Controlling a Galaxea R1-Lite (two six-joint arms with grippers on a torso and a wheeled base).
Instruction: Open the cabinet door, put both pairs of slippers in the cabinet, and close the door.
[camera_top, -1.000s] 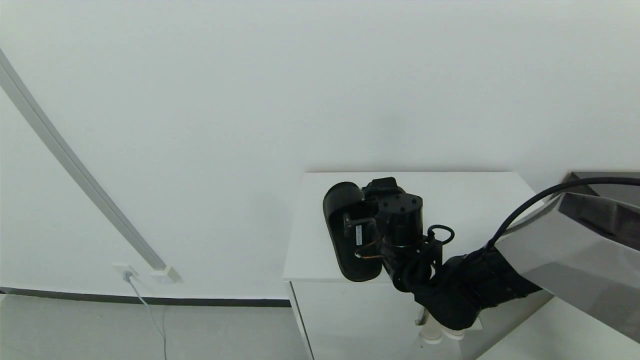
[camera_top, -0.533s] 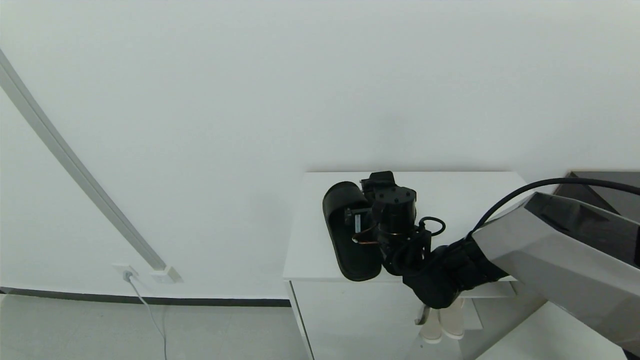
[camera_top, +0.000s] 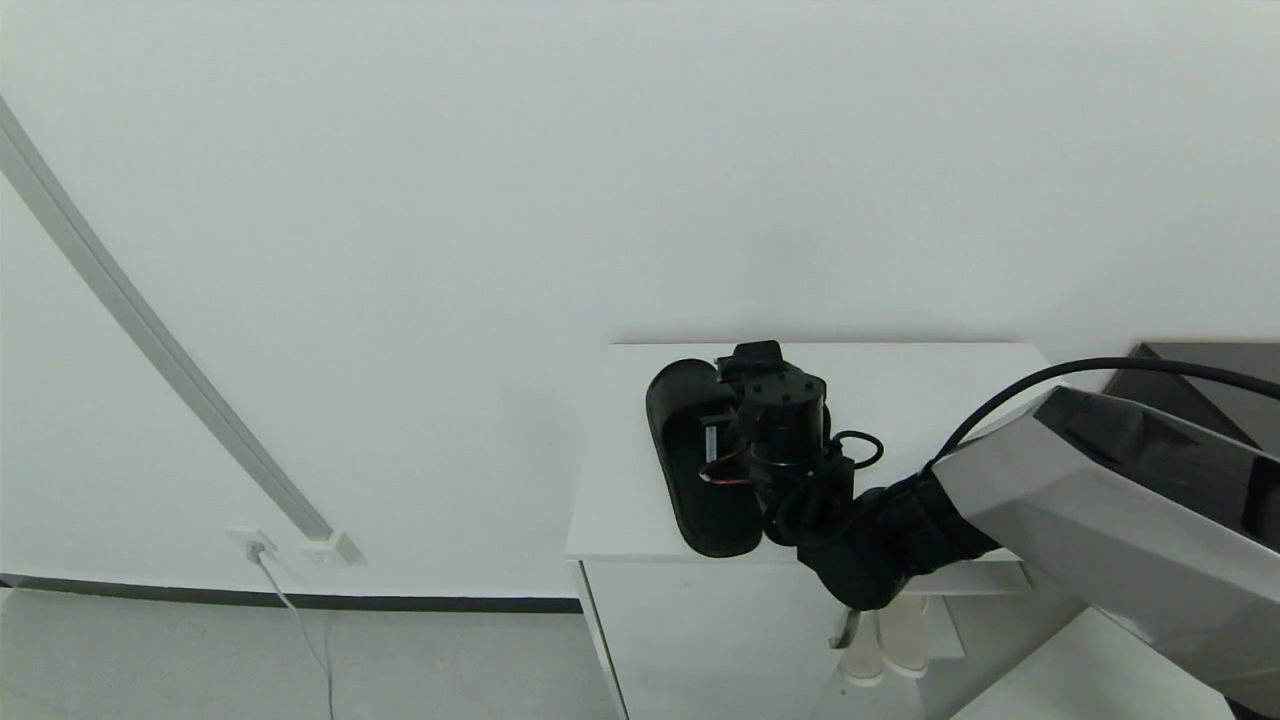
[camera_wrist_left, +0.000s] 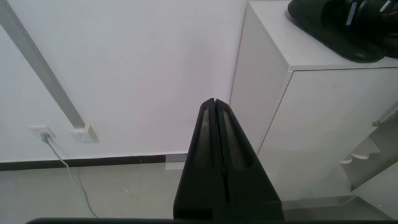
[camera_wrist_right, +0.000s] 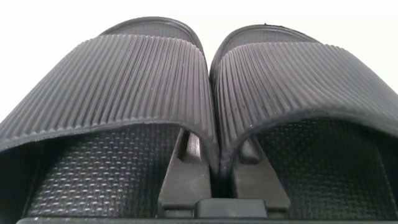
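Two black slippers — straps pinched by right gripper.

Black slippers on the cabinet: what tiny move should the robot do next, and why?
Probably lift the black slippers straight up off the cabinet top: the right gripper has one of its fingers inside each slipper, the inner straps pinched between.
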